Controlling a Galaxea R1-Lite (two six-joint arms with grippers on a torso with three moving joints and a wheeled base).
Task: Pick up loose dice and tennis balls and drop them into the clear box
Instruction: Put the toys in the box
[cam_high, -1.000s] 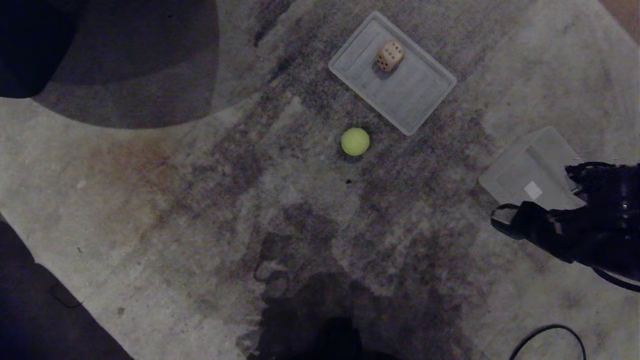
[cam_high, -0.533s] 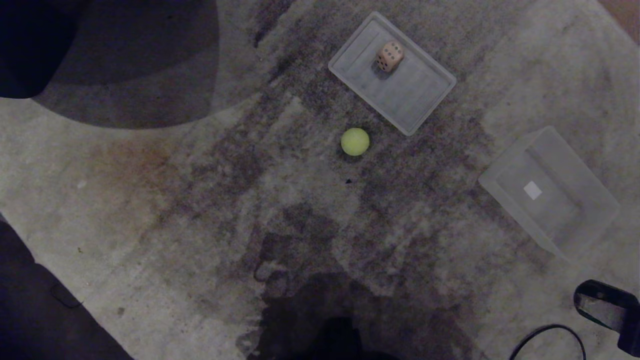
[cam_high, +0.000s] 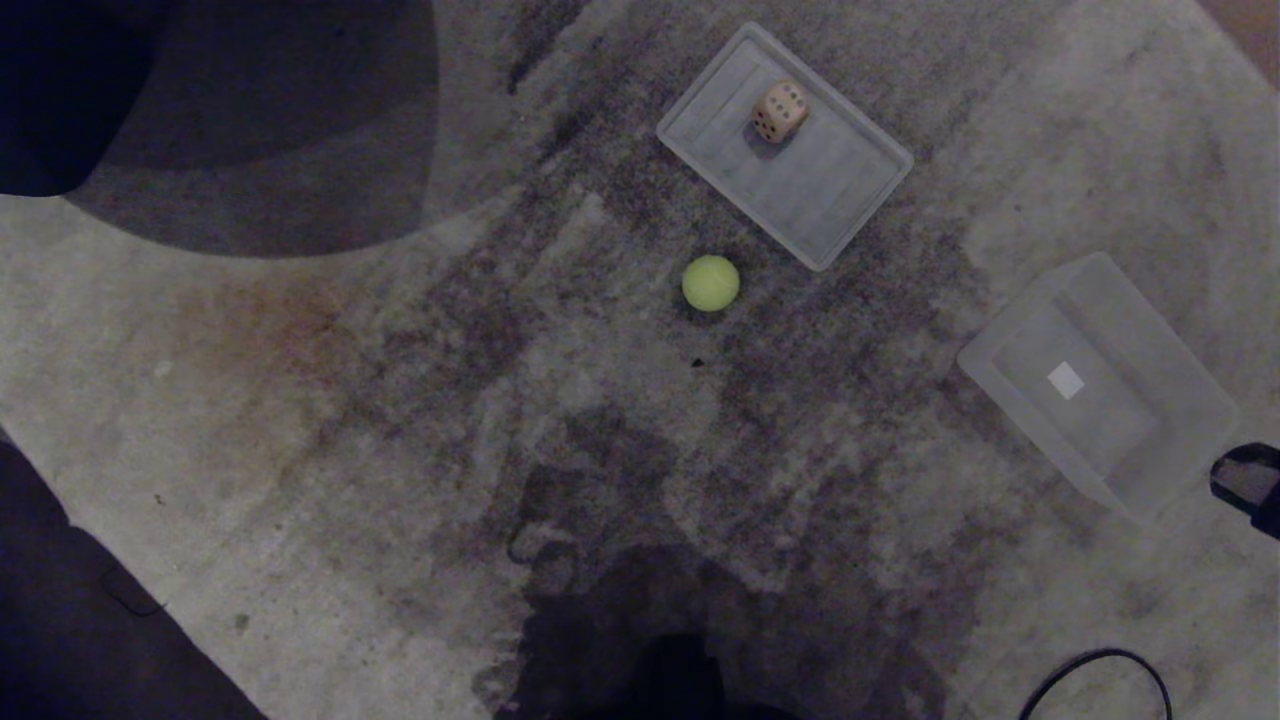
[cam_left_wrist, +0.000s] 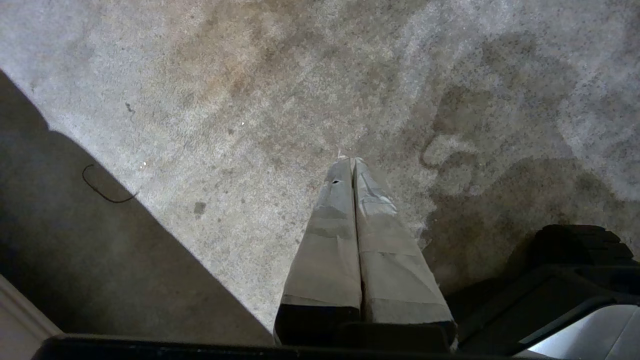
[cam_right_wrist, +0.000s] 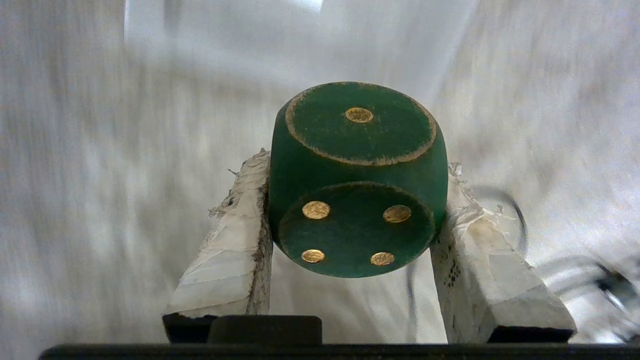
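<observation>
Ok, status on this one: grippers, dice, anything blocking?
Right gripper clamps dark green gold-pipped die. Left gripper shut, parked over carpet. Transparent plastic bin empty. No obstruction visible.

A: What do the fingers look like?
B: Left hand (cam_left_wrist: 352, 162) has two long tapering fingers (cam_left_wrist: 325, 250) wrapped in pale grey tape, creased in bands, on a black base
A: And the right?
B: Right hand (cam_right_wrist: 357, 210) has fingers (cam_right_wrist: 235, 250) in whitish tape, frayed and smudged dark along the edges, black mounts beneath; from the head only a glossy black casing (cam_high: 1248, 480) shows
</observation>
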